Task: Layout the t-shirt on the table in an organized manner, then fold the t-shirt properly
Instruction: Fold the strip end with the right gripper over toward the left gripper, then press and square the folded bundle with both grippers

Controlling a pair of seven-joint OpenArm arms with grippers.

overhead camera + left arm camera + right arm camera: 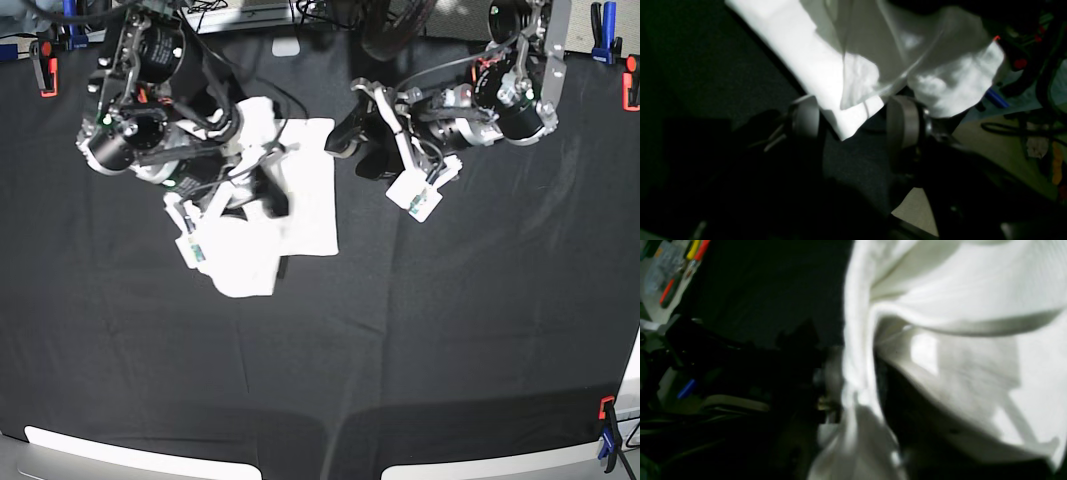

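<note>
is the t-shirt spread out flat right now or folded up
Folded, not spread. The t-shirt shows in the base view as a compact white bundle of overlapping layers on the table, no sleeves or print visible; one part is bunched under the right claw.

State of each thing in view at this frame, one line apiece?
t-shirt: partly folded, bunched at one side, plain white showing.
table: covered in black cloth, clamped at edges.
left gripper: open, empty, just beside a shirt corner.
right gripper: cloth between its jaws; grip unclear.
</note>
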